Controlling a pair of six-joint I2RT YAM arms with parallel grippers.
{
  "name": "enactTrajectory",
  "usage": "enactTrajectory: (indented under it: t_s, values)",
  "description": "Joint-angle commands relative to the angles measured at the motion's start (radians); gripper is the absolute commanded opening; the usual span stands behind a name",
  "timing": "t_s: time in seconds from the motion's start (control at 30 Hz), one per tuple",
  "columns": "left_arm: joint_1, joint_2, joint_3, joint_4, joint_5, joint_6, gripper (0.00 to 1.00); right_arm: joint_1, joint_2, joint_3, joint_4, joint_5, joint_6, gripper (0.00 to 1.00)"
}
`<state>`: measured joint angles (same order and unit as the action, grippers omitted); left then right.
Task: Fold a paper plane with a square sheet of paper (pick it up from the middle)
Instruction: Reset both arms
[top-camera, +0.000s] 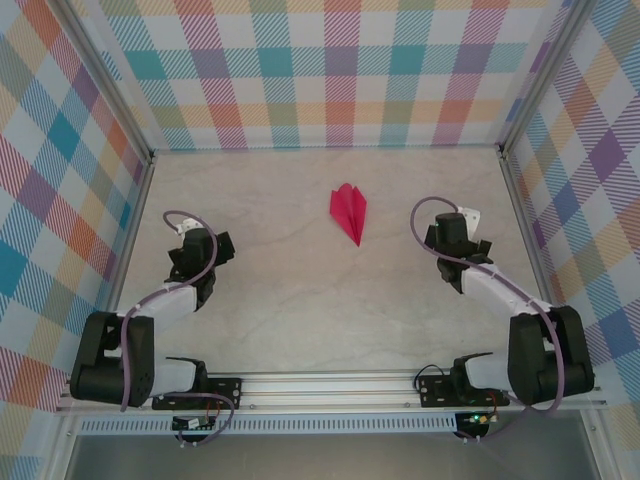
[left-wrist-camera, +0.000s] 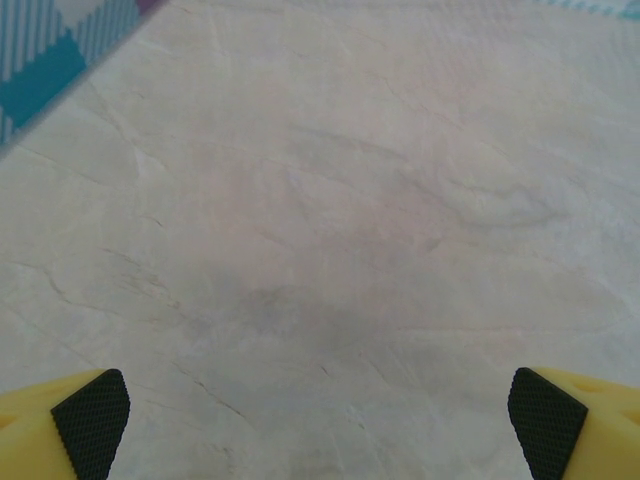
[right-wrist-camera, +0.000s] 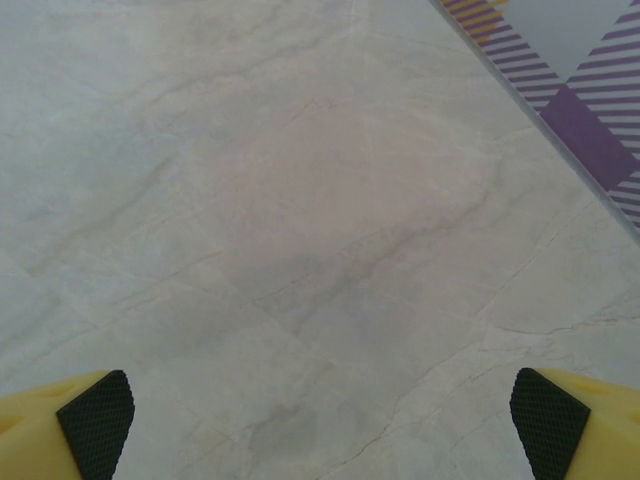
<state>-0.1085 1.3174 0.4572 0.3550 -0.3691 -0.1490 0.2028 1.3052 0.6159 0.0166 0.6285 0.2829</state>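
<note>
On the marble table, seen from above, you have one crimson-pink paper plane lying beyond and between your two arms, its tip toward their bases, well apart from both. From the wrist cameras, the left gripper and right gripper each stand spread wide, with yellow fingers and black pads over bare marble, holding nothing.
</note>
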Motion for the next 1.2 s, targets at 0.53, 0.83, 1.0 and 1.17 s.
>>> enactTrajectory:
  t_s: [0.53,0.83,1.0,1.17]
  values:
    - [0.077,0.243,-0.099,0.570,0.333,0.149,1.00,-0.117,0.169,-0.211,0.777,-0.407,-0.271,1.00]
    - [0.074,0.247,-0.066,0.513,0.292,0.137,1.00,-0.157,0.220,-0.219,0.823,-0.464,-0.242,1.00]
    - [0.050,0.247,-0.058,0.494,0.242,0.147,1.00,-0.157,0.221,-0.216,0.818,-0.464,-0.241,1.00]
    - [0.046,0.249,-0.032,0.448,0.327,0.187,1.00,-0.159,0.221,-0.216,0.818,-0.464,-0.241,1.00]
